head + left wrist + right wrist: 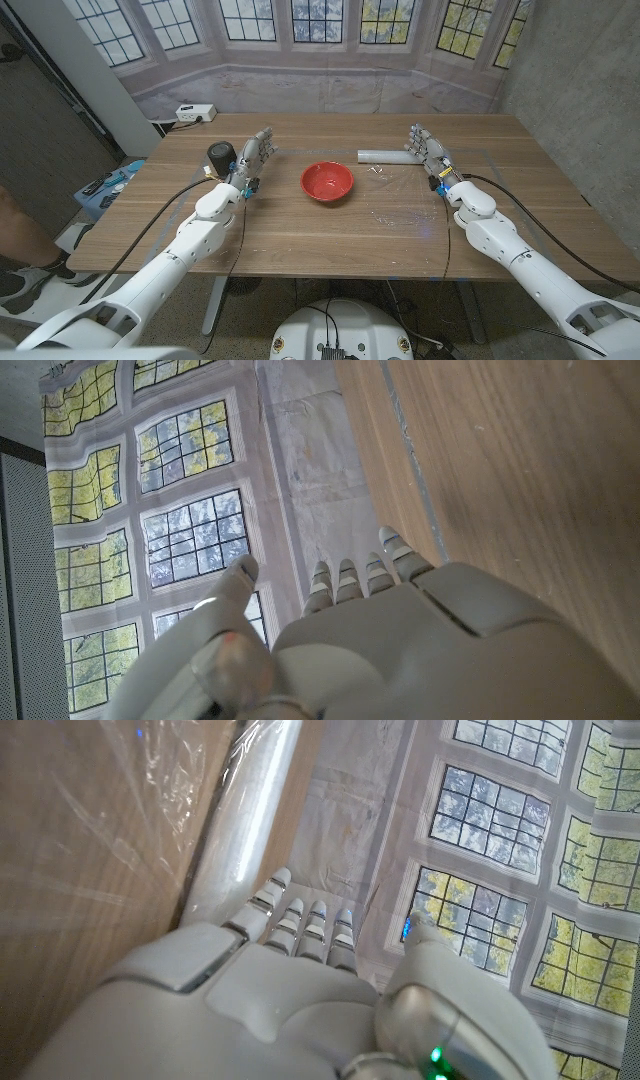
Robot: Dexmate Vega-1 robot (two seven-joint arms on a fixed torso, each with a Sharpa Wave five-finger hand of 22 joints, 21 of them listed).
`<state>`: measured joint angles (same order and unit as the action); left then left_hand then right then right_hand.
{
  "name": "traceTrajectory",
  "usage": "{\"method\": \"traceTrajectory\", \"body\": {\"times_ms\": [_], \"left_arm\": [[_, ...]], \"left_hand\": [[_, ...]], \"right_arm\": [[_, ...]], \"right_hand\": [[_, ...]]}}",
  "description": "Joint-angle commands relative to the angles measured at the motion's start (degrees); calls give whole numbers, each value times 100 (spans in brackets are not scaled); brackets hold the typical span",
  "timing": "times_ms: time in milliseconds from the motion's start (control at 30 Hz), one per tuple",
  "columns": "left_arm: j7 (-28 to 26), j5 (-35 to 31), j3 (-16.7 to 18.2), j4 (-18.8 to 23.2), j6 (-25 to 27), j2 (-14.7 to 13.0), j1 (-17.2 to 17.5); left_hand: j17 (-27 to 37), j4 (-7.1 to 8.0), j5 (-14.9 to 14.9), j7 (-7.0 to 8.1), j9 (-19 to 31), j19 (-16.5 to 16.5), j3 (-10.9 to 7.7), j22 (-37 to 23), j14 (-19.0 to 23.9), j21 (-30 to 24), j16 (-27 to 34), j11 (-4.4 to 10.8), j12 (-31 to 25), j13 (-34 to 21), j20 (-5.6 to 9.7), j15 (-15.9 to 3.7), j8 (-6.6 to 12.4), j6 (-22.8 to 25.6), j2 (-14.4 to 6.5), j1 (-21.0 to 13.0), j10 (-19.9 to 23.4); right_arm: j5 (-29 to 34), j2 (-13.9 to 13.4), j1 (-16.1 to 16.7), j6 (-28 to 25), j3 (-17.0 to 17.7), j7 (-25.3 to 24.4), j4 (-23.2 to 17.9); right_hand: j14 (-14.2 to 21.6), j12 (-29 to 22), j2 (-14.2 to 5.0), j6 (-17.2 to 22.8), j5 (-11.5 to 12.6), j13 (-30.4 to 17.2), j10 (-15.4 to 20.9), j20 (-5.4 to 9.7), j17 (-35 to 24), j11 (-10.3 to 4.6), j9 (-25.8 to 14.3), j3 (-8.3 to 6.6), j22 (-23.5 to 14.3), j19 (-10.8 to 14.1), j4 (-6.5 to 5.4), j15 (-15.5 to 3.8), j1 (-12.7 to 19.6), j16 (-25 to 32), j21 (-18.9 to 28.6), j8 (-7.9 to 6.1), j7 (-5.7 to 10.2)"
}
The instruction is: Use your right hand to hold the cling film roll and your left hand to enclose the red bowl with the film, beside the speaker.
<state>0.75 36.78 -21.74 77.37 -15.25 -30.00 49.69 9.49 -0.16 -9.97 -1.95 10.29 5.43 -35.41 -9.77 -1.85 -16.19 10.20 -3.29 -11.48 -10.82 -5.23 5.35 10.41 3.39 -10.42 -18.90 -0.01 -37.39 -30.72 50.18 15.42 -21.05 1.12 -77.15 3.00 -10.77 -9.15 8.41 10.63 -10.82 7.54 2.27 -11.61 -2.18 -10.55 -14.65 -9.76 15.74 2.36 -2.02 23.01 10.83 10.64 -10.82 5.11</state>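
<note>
- The red bowl (327,182) sits upright near the middle of the wooden table (330,235), between the two hands and apart from both.
- The cling film roll (382,156) lies on its side to the far right of the bowl, its right end just beside the right hand (424,147); in the right wrist view the roll (247,815) runs alongside the fingers (268,900).
- The right hand stands with its fingers stretched out and a little apart, holding nothing; whether a fingertip touches the roll cannot be told.
- A loose sheet of clear film (400,212) lies crinkled on the table to the right of the bowl, and its wrinkles (110,810) show in the right wrist view.
- The dark round speaker (220,155) stands at the far left, just beside the left hand (252,159).
- The left hand is open with its fingers (345,582) straight and close together, thumb held apart, gripping nothing; in the left wrist view it is over bare wood (500,470).
- A white power strip (195,113) lies on the table's far left corner.
- A printed window backdrop (330,25) hangs behind the table.
</note>
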Motion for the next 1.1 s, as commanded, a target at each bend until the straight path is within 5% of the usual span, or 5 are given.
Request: {"method": "traceTrajectory", "body": {"times_ms": [33, 367, 1100], "left_arm": [[-136, -54, -36, 316, 159, -99, 172], [-87, -100, -69, 297, 209, -133, 89], [84, -165, -208, -115, 148, 44, -179]], "left_hand": [[24, -12, -34, -6, 9, 56, -43, -21, 14, -22, 20, -64, -50, -17, 5, 47, 42, 52, -7, -69, 14], [20, -41, -42, -22, 8, 67, -66, -20, 26, -7, 20, -65, -50, -15, 9, 52, 41, 60, -7, -101, 20], [15, -135, -67, -38, 7, 102, -134, -19, 54, 41, 17, -84, -54, -10, 7, 71, 34, 70, -13, -212, 52]], "right_arm": [[29, -156, 175, -106, 30, -74, -250], [207, -232, 139, -41, 30, -157, -363], [1566, -1160, 136, -1127, -187, -926, -1485]], "right_hand": [[69, -27, 12, 47, 35, -28, 49, 99, -23, 4, -31, -39, -7, 45, 23, -151, 73, 39, 26, -26, -16], [81, -37, 34, 60, 30, -28, 67, 98, 2, 0, -30, -64, -7, 55, 93, -159, 139, 42, 33, -32, -43], [66, -45, 158, 135, -5, -24, 93, 48, 69, -61, -25, -154, -3, -39, 399, -185, 433, 26, 5, -54, -22]]}}
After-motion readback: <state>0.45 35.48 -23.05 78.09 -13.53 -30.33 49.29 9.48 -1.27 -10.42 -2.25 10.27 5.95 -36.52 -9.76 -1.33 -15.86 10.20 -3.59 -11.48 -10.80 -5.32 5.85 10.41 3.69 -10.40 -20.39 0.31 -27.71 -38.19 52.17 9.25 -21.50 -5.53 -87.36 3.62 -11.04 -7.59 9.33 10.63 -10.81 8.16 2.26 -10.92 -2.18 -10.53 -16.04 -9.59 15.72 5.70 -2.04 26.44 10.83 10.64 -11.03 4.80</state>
